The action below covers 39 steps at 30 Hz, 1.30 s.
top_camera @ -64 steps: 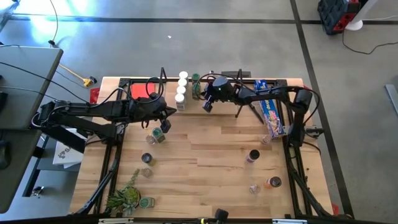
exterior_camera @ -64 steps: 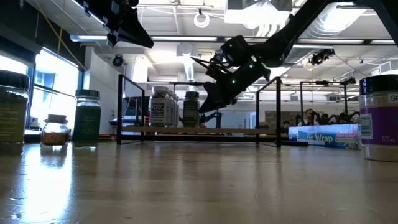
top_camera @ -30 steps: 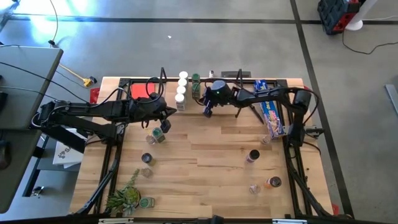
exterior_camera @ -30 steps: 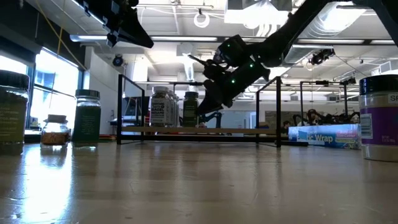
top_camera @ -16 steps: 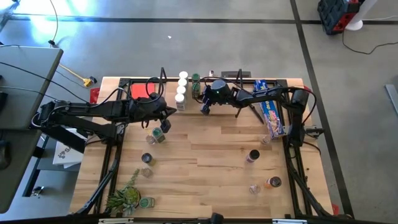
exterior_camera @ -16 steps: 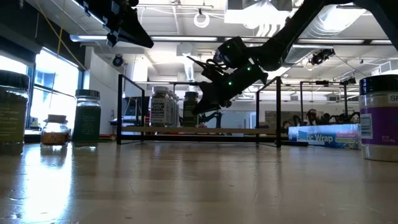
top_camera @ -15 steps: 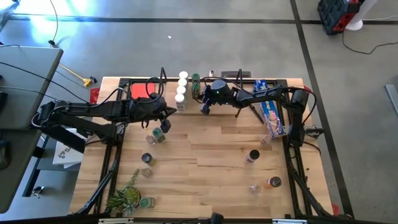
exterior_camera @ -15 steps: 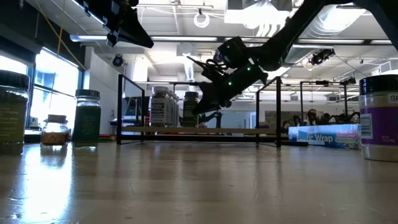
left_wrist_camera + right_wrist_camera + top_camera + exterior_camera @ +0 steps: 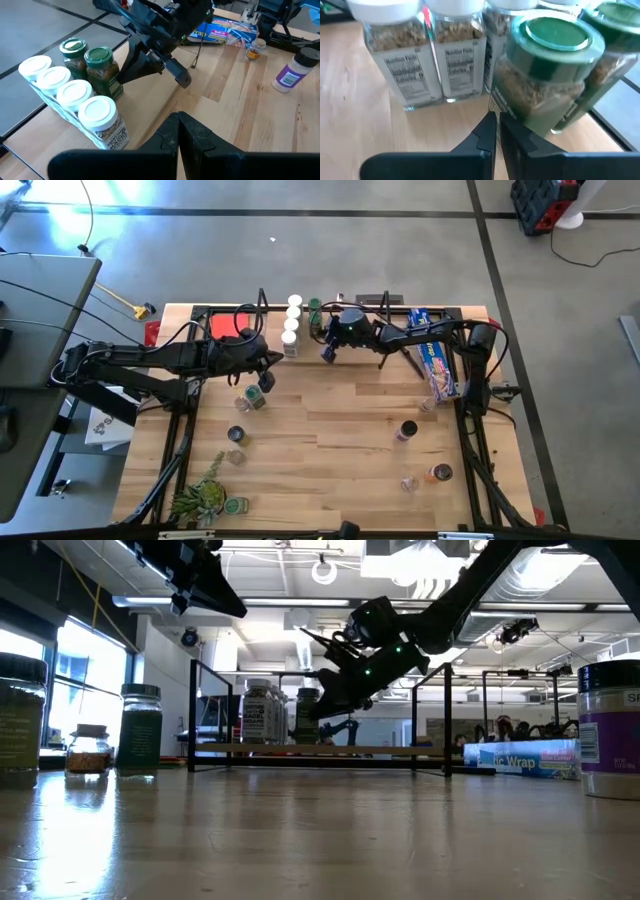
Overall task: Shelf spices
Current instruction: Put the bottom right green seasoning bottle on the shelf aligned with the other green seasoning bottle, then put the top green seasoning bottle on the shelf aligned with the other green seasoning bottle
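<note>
Four white-capped spices point(image 9: 75, 97) and two green-capped jars point(image 9: 102, 67) are lined up on the shelf point(image 9: 340, 315) at the far edge of a pale wooden table point(image 9: 330, 420), with an open workshop seen beyond. The right gripper point(image 9: 326, 352) is held shut and empty beside the green jars; the left gripper point(image 9: 275, 360), also shut, hangs nearby. "Nutrition Facts" labels point(image 9: 457, 62) and "Wrap" on a blue box point(image 9: 525, 760) can be read; other jars are scattered over open tabletop.

A blue box point(image 9: 436, 358) and a green plant point(image 9: 200, 497) rest on the table point(image 9: 330, 430).

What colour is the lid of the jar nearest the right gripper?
Green lid; the right wrist view shows it best.
</note>
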Tool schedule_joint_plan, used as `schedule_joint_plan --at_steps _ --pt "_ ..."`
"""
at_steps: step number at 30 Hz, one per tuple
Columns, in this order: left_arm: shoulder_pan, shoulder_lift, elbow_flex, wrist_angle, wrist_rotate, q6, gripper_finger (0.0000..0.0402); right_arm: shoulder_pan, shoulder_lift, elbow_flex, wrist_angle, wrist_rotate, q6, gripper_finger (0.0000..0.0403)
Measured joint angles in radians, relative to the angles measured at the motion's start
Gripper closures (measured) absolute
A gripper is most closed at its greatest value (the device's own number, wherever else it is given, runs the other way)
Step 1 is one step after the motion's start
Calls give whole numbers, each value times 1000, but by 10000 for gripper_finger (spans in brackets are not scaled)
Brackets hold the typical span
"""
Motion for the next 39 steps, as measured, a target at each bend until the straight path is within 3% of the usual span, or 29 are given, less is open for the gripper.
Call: schedule_joint_plan --at_steps 5,15,24,35,39 --pt "0 0 0 0 0 0 401 12 0 0 14 -60 -10 387" --pt "0 0 0 0 -1 -1 401 3 0 0 58 -4 -19 387" --pt "0 0 0 0 -1 -2 401 9 0 0 85 -27 -22 387" --pt "0 0 0 -46 35 -1 401 169 -141 0 -9 -47 -115 387" --pt "0 2 1 -40 36 7 401 251 -219 0 -94 15 -160 387"
